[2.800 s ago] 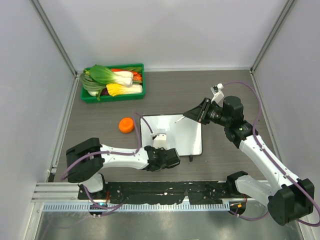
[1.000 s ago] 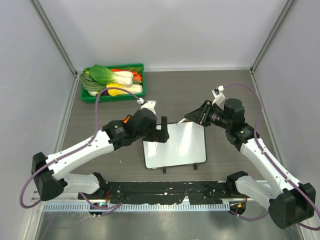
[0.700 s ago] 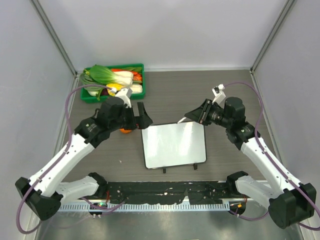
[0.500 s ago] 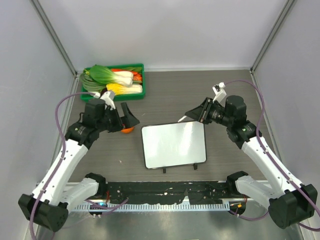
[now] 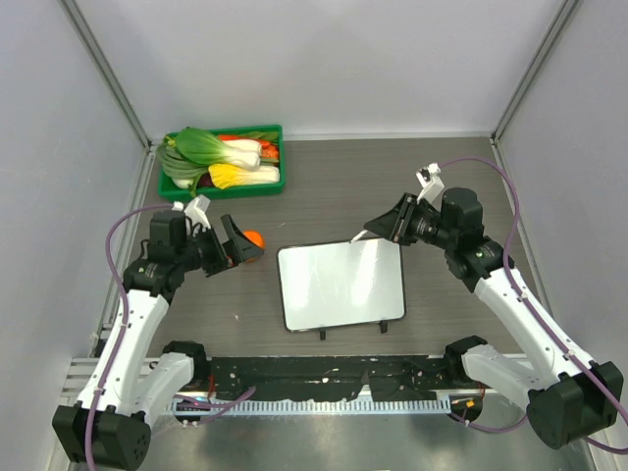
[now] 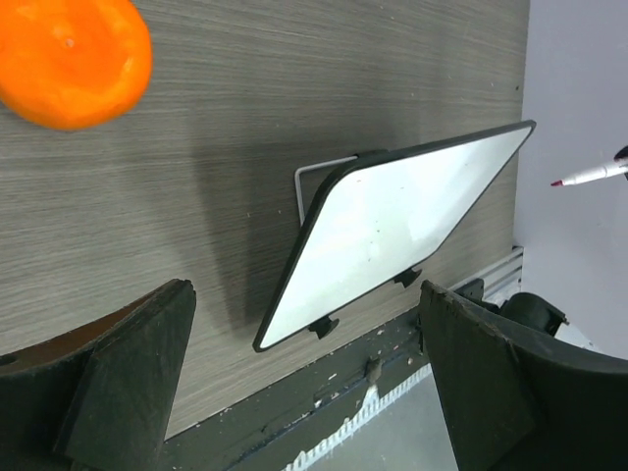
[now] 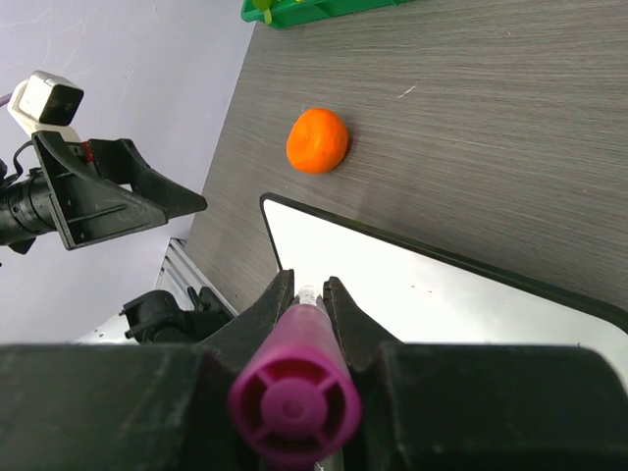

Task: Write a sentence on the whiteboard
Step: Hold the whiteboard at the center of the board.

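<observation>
No readable txt or nos.; whiteboard (image 5: pixel 341 285) face blank.

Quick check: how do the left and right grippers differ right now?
The left gripper is wide open with nothing between its fingers; the right gripper is shut on the marker. The left gripper hangs by the orange, left of the whiteboard; the right gripper hovers at the whiteboard's far right corner, marker tip at the edge. Both face the whiteboard, which shows no writing.
</observation>
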Available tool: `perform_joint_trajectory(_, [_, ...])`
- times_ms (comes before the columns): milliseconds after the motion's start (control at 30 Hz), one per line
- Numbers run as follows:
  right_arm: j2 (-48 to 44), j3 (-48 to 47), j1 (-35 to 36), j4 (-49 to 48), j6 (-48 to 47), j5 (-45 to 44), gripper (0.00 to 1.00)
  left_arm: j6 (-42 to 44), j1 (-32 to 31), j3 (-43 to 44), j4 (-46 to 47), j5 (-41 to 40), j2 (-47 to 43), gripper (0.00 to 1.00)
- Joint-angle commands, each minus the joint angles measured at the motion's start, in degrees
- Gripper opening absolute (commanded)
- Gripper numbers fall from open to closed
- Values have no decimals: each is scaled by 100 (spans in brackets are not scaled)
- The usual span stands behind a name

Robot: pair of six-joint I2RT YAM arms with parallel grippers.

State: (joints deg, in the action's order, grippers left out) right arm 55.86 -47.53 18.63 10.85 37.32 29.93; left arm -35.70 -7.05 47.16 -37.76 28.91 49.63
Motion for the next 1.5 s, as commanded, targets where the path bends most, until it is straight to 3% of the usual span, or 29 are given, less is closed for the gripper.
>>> perform_joint_trajectory(0, [-83, -222, -18, -83, -129, 74, 1, -95, 37, -311, 707, 448, -243, 100])
perform_joint_trajectory(233, [-408, 24, -18, -48, -304, 4, 1, -436, 37, -1462, 2243, 1151, -673, 100])
perform_joint_trajectory(500, [-795, 446, -18, -162, -419, -49, 1, -464, 28, -1929, 2984, 459, -770, 100])
perform_joint_trajectory(700, [-918, 578, -18, -400, -392, -49, 1, -929, 28, -2491, 4433, 624, -551, 100])
perform_joint_trajectory(967, [-1138, 806, -9, -391, -401, -145, 1, -956, 28, -2642, 4330, 870, -269, 100])
perform_joint_trajectory(1233, [-1261, 982, -9, -330, -427, -58, 1, -859, 11, -2588, 3846, 634, -717, 100])
perform_joint_trajectory(1467, [-1384, 991, -9, -329, -533, -75, 1, -1053, -42, -2773, 4179, 862, -674, 100])
